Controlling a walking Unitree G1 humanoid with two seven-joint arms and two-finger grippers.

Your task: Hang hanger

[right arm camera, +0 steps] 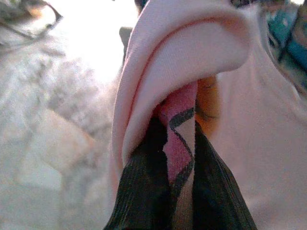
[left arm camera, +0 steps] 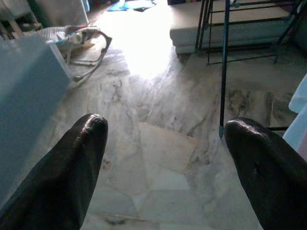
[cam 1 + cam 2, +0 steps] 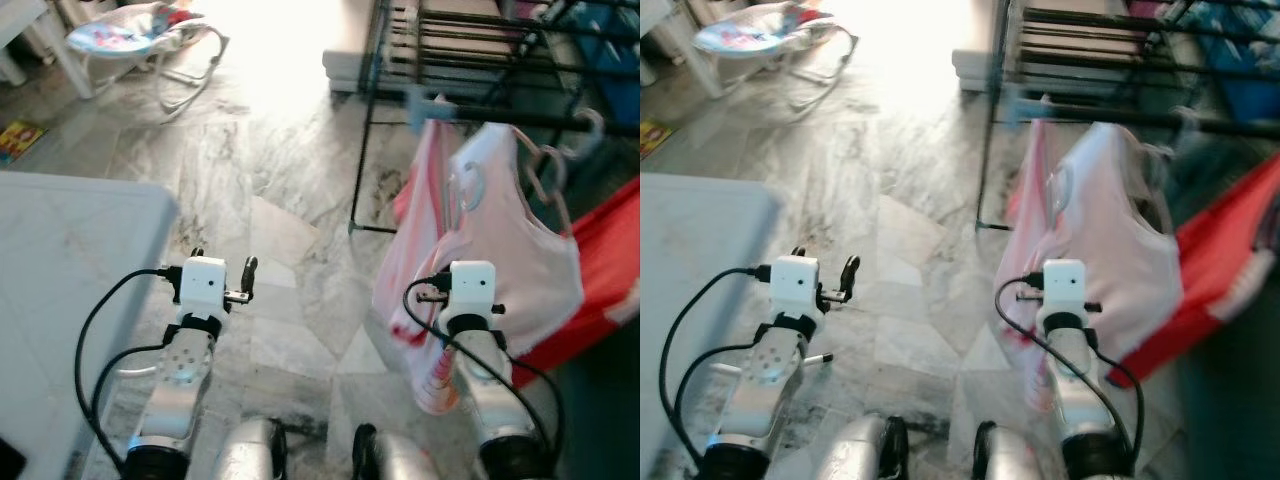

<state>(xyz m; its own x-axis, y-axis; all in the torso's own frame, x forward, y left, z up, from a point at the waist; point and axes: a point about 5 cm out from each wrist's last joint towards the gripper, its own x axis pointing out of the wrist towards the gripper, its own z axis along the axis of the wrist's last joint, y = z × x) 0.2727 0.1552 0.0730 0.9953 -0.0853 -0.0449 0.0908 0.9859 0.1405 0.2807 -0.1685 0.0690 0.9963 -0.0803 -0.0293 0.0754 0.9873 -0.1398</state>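
Both pincers raised: right pincer (image 1: 180, 191) clamped on pink garment (image 3: 500, 250) near rack (image 3: 450, 40); left pincer (image 2: 168, 158) spread, holding nothing.

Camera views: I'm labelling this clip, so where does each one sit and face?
Left eye, right eye: head, looking down at both arms, pink garment, drying rack.
Left wrist: along the open left gripper toward floor and rack.
Right wrist: right gripper shut on the garment.
Shared: garment, rack.

The left gripper (image 2: 163, 167) has its black fingers (image 2: 62, 177) spread wide above the marble floor (image 2: 158, 110), near a drying rack (image 2: 224, 62).
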